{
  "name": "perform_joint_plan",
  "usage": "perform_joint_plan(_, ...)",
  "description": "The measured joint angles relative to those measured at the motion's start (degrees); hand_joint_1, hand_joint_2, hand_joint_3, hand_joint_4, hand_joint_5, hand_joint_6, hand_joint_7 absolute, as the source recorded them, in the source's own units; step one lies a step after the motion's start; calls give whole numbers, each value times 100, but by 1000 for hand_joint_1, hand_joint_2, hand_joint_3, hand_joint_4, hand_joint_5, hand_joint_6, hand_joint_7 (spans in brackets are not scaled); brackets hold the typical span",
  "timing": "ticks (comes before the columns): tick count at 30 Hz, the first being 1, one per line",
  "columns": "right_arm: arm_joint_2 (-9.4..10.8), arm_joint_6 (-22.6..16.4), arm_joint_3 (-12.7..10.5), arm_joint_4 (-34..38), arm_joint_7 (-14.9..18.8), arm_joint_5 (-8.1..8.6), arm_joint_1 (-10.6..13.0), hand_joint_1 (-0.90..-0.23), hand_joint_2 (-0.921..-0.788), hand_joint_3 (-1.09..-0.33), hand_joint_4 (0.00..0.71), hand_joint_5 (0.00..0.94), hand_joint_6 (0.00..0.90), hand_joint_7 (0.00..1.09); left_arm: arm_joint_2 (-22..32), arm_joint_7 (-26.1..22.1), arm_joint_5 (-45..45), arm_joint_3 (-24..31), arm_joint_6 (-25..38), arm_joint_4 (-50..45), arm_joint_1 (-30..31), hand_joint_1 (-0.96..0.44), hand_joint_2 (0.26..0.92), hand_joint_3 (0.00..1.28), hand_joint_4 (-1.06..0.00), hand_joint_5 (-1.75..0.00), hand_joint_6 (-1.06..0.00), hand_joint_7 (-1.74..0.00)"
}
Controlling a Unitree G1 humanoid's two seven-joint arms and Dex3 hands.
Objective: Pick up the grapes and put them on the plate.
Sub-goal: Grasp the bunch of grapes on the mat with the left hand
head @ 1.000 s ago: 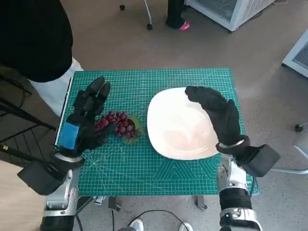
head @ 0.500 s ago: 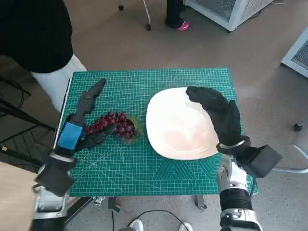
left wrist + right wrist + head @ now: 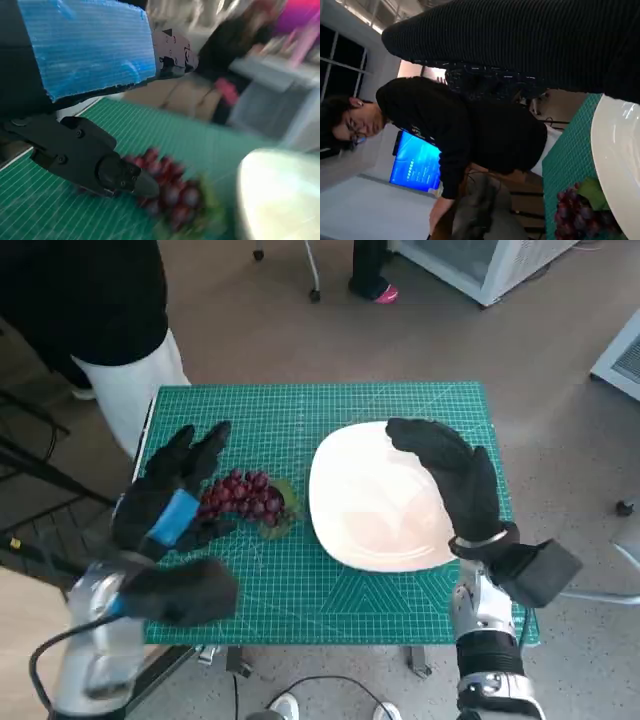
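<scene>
At the far left of the head view, a person in a black top and pale trousers stands at the table's corner. Just right of them, the left robot hand hangs over the green cutting mat that covers the table, its fingers spread and holding nothing. Its fingertips hover well above the left end of the grapes, not touching them.

The grapes, a small dark red bunch with a green leaf on the plate side, lie on the mat between that hand and the white plate, close to the plate's left rim but not on it.

The right robot hand, gloved in black, hovers over the plate's right side, fingers loosely extended with nothing in them; it is well clear of the plate.

The bunch is probably light, lumpy and floppy, likely an artificial one. Single berries are rounded and could slip or roll from a pinch, so the surest hold is a wrap around the middle of the cluster, fingers coming in from both long sides.
</scene>
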Motion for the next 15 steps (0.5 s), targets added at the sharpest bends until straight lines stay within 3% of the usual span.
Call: perform_joint_plan(15,-70,-11,-37,56,-6,13,-4,-524,-921,-587,391,2,468,3,154,10,46,-592,369,1437,-773,-427,721,5,-69,0,-191,0)
